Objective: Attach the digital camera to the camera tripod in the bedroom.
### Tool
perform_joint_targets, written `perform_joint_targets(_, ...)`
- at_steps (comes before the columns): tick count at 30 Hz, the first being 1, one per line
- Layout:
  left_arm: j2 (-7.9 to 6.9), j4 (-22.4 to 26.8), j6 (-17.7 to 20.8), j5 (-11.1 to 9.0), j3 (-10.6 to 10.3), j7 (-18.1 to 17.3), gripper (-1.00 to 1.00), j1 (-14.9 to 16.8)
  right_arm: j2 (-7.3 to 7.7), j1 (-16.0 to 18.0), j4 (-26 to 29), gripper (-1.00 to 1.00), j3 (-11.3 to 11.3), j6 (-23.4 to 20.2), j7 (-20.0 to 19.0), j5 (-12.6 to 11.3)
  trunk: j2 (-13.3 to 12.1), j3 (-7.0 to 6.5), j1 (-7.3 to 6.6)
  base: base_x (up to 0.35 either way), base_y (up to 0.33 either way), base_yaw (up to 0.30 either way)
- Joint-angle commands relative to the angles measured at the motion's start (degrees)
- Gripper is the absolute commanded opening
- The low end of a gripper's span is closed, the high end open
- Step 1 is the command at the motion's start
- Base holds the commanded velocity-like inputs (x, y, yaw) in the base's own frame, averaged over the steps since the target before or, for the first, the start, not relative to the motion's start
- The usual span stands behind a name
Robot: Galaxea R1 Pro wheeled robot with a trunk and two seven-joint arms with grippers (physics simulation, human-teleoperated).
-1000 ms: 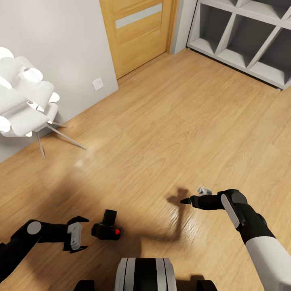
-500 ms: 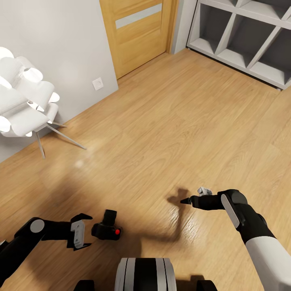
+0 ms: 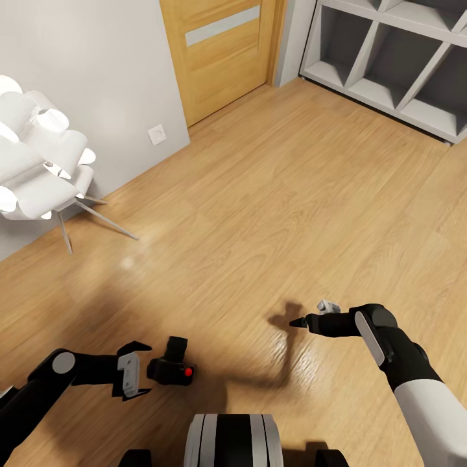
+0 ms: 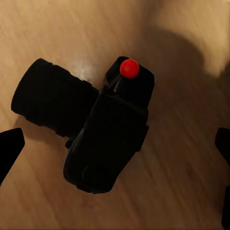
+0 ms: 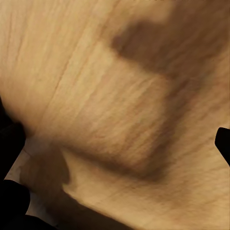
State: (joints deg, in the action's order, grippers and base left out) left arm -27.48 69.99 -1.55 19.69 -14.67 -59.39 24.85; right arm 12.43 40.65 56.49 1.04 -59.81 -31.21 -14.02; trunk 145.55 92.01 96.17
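Light wood plank floor (image 3: 272,194) fills most of the head view. Grey wall (image 3: 78,58) at 10–11 o'clock, with a white socket (image 3: 157,134) low on it. Wooden door (image 3: 220,45) at 12 o'clock. Grey cubby shelving (image 3: 395,58) at 1–2 o'clock. White petal-shaded lamp (image 3: 35,162) on thin metal legs at 9 o'clock, standing against the wall.

Robot base (image 3: 233,440) at 6 o'clock.

Right arm reaches in from 4 o'clock. Right pincer (image 3: 305,321) hangs over bare floor, well apart from the camera, its shadow on the planks just beside it. It is released; the right wrist view gives floor (image 5: 120,96) and shadow, with a dark fingertip (image 5: 223,141) at each side edge.

Left arm comes in from 8 o'clock. Left pincer (image 3: 144,368) is released, jaws spread wide, just beside the camera, not touching it.

Digital camera (image 3: 171,367) lies on the floor at 7 o'clock, just ahead of the base. In the left wrist view the digital camera (image 4: 91,129) sits between the two fingertips (image 4: 9,146), clear gaps either side, lens barrel (image 4: 50,98) to one side, red button (image 4: 129,68) on top.
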Motion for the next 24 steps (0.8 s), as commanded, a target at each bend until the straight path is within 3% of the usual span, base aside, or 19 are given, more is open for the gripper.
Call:
perform_joint_targets(1, 0.11, 0.03, -0.15, 0.30, 0.02, -0.06, 1.00, 0.03, 0.05, 0.01, 0.03, 1.00, 0.10, -0.19, -0.08, -0.04, 0.01, 0.03, -0.01, 0.000, 0.000, 0.000)
perform_joint_targets(16, 2.39, -0.46, -0.12, 0.57, 0.83, 0.22, 1.00, 0.03, 0.05, -0.01, 0.08, 1.00, 0.10, -0.19, -0.11, -0.04, 0.01, 0.03, -0.01, 0.000, 0.000, 0.000)
perform_joint_targets(24, 2.61, -2.81, -0.19, 0.68, 0.93, 1.36, 1.00, 0.27, 0.06, 0.02, 0.07, 1.00, 0.10, -0.19, -0.11, -0.08, 0.01, 0.03, -0.01, 0.000, 0.000, 0.000)
